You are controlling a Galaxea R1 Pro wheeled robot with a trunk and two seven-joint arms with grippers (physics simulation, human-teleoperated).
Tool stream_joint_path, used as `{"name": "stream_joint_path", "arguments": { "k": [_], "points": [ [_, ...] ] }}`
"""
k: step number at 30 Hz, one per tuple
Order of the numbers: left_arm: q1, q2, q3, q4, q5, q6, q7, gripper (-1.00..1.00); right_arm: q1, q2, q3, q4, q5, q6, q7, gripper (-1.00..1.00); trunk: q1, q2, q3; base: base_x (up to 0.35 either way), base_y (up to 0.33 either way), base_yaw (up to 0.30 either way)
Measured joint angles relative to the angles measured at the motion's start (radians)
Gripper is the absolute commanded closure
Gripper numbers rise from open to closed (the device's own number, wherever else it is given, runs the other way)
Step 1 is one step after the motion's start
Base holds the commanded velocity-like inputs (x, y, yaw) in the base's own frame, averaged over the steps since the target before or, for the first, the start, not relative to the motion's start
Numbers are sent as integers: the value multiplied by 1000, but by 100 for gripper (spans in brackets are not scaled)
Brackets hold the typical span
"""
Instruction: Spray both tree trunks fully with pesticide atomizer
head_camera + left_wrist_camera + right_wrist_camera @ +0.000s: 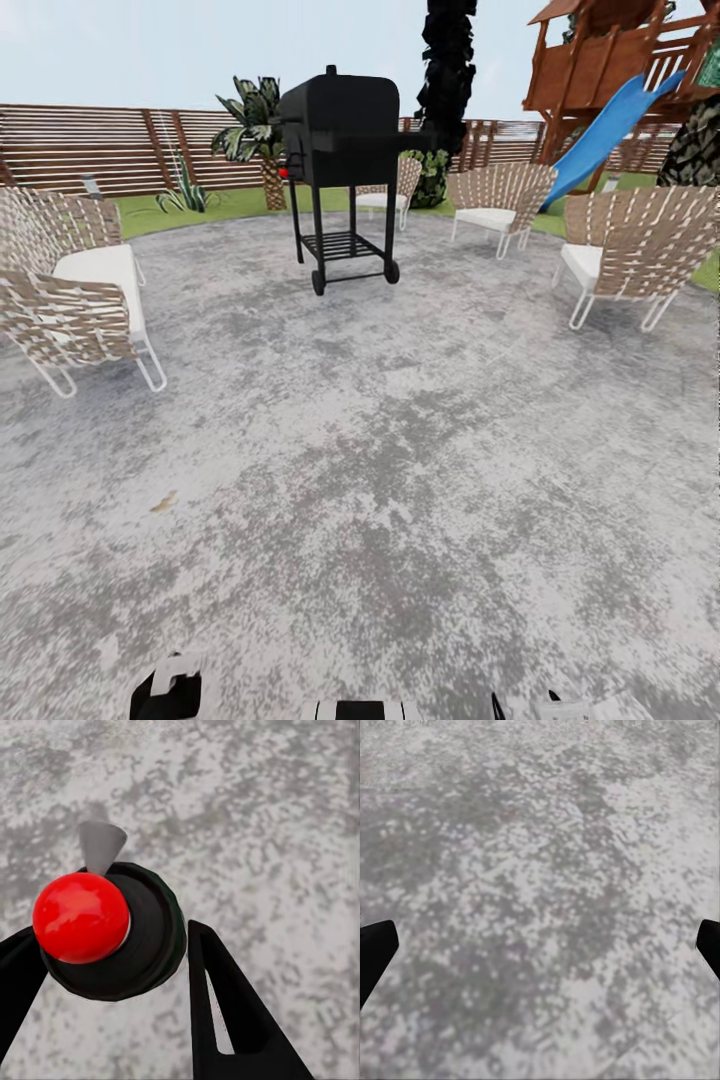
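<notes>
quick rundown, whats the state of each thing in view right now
pesticide atomizer: held between the left gripper's fingers, red top toward the camera
left gripper: shut on the atomizer
right gripper: open, empty, over grey paving
grill: upright, lid closed
chairs: upright, unoccupied

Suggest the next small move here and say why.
Probably drive on across the grey paving, steering around the black grill toward the grass. The left gripper already grips the pesticide atomizer, the right gripper is open, and no pale trunk is near enough to spray.
</notes>
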Motion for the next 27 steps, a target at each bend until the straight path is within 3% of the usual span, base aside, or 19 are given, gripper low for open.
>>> {"name": "stream_joint_path", "arguments": {
  "k": [14,27],
  "points": [
    [0,-1,0,7,0,0,0,100,0,0,-1,2,0,-6,0,-100,-6,3,69,0,0,-149],
    [0,-2,-2,7,1,-1,0,100,0,0,-5,30,-4,-6,1,-100,-56,94,111,0,0,-38]
  ]
}}
